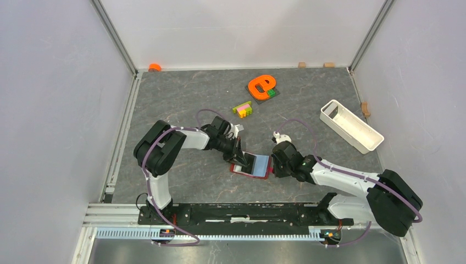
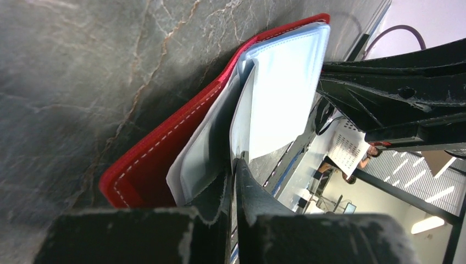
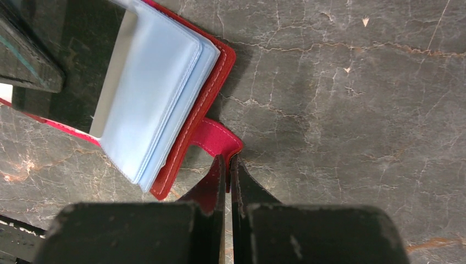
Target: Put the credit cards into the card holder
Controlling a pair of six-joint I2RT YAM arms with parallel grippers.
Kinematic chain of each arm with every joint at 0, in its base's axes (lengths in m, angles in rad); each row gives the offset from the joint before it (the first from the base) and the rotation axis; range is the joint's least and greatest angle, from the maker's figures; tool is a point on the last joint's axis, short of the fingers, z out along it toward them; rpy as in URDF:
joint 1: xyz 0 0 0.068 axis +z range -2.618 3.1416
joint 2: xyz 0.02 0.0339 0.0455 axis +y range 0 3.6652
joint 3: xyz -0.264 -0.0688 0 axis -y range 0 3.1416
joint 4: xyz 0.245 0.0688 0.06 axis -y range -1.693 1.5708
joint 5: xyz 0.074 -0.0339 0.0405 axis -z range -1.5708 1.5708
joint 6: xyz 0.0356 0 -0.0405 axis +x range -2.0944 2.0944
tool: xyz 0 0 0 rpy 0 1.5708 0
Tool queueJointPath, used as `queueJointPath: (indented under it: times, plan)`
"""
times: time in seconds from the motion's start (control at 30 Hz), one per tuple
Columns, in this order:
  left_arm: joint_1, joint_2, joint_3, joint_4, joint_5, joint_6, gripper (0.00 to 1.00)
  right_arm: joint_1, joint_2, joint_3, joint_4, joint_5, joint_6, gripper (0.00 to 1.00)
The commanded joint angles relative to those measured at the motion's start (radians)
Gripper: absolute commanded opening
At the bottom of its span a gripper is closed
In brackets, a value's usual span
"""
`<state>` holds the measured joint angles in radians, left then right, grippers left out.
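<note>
Right wrist: right gripper (image 3: 227, 159) closed, tips touching open card holder (image 3: 159, 93); left gripper (image 2: 233, 164) closed too.

The top view looks down from high above and behind the arms (image 1: 165, 148), which sit at its bottom edge, and takes in the whole table (image 1: 181, 99) from far off. The left wrist view sits very close, looking low along its own fingers (image 2: 250, 198) across the wallet (image 2: 148, 165). The right wrist view looks almost straight down past its fingers (image 3: 211, 192), also close. All three share the open wallet and the table around it
</note>
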<state>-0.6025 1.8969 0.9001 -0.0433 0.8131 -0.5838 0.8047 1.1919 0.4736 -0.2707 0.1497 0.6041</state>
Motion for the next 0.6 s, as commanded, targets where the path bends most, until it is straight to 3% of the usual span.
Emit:
queueJointPath:
  times: [0.0, 0.27, 0.57]
  plan:
    - [-0.039, 0.04, 0.006, -0.012, -0.098, -0.022, 0.08, 0.007, -0.011, -0.006, 0.03, -0.044, 0.014, 0.0]
    - [-0.054, 0.034, 0.026, -0.012, -0.123, -0.035, 0.14, 0.007, -0.015, -0.007, 0.03, -0.039, 0.014, 0.0]
    - [-0.054, -0.06, 0.034, -0.094, -0.205, 0.005, 0.35, 0.007, -0.031, -0.004, -0.002, 0.002, 0.026, 0.0]
